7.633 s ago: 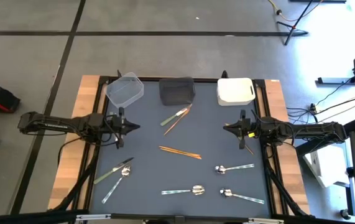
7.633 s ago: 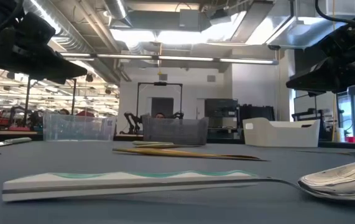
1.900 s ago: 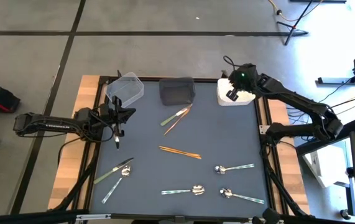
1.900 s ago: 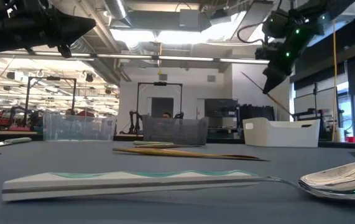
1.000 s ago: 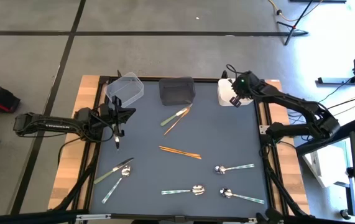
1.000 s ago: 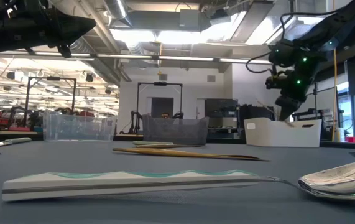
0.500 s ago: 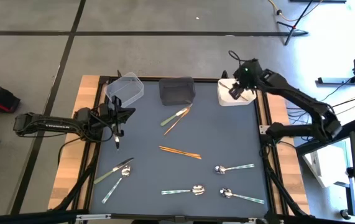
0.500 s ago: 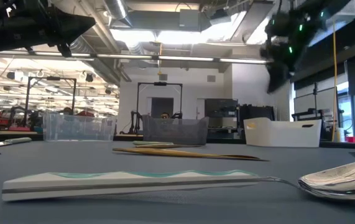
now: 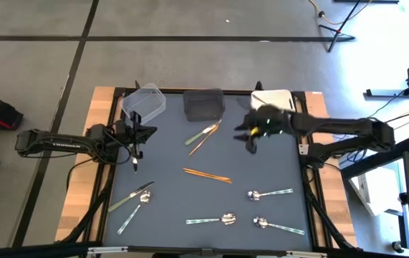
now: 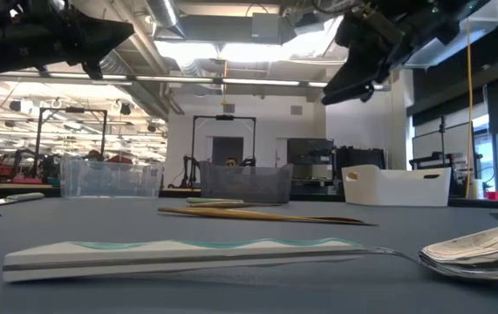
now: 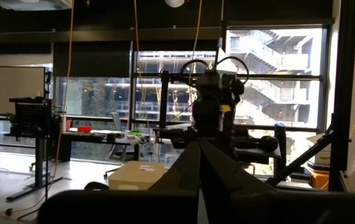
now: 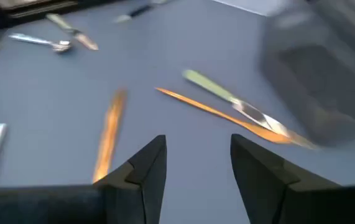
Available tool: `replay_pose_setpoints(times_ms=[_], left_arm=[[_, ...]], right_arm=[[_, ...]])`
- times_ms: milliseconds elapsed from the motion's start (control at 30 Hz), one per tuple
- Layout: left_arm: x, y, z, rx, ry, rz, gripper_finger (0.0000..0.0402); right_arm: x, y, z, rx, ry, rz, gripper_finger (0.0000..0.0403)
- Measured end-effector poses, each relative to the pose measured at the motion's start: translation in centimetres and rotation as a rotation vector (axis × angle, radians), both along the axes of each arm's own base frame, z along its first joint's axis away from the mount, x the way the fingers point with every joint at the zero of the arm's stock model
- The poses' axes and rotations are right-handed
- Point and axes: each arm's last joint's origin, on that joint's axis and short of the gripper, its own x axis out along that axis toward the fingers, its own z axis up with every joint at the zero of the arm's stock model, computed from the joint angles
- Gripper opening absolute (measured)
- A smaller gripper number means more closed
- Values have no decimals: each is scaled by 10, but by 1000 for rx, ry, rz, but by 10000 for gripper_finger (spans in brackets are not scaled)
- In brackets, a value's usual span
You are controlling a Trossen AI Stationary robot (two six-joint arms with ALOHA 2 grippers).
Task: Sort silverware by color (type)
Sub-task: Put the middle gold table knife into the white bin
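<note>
Silverware lies scattered on the blue-grey mat. An olive-green piece (image 9: 198, 135) and a copper stick (image 9: 205, 140) lie crossed at the far middle. A copper pair (image 9: 208, 175) lies at the centre, and three silver spoons (image 9: 269, 193) (image 9: 212, 219) (image 9: 280, 227) lie near right. A green knife (image 9: 131, 196) and a spoon (image 9: 133, 213) lie near left. My right gripper (image 9: 246, 137) hovers open, holding nothing, just right of the crossed pair (image 12: 227, 99). My left gripper (image 9: 150, 130) waits shut above the mat's left side.
Three bins stand along the far edge: a clear one (image 9: 144, 102), a dark grey one (image 9: 204, 104) and a white one (image 9: 274, 96) partly under my right arm. Bare mat lies between the centre copper pair and the left pieces.
My right gripper has risen from the white bin, then swung toward the table's left and near side. It now hangs over the mat beside the green and copper pair. The copper stick it carried earlier no longer shows in it.
</note>
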Motion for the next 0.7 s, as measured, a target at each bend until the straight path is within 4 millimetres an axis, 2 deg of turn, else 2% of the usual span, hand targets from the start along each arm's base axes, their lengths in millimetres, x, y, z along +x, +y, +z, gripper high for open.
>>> replay_pose_setpoints(times_ms=[233, 367, 533, 700], left_arm=[[5, -2, 0, 22, 33, -80, 0], [16, -6, 7, -21, 100, -148, 0], [41, -13, 16, -76, 315, -110, 0], [63, -24, 10, -72, 468, -128, 0]], right_arm=[[38, 54, -39, -55, -20, 108, 167], [57, 76, -63, -67, -40, 159, 167], [81, 81, -87, -103, -3, 119, 167], [105, 82, -110, -135, 70, 82, 167]])
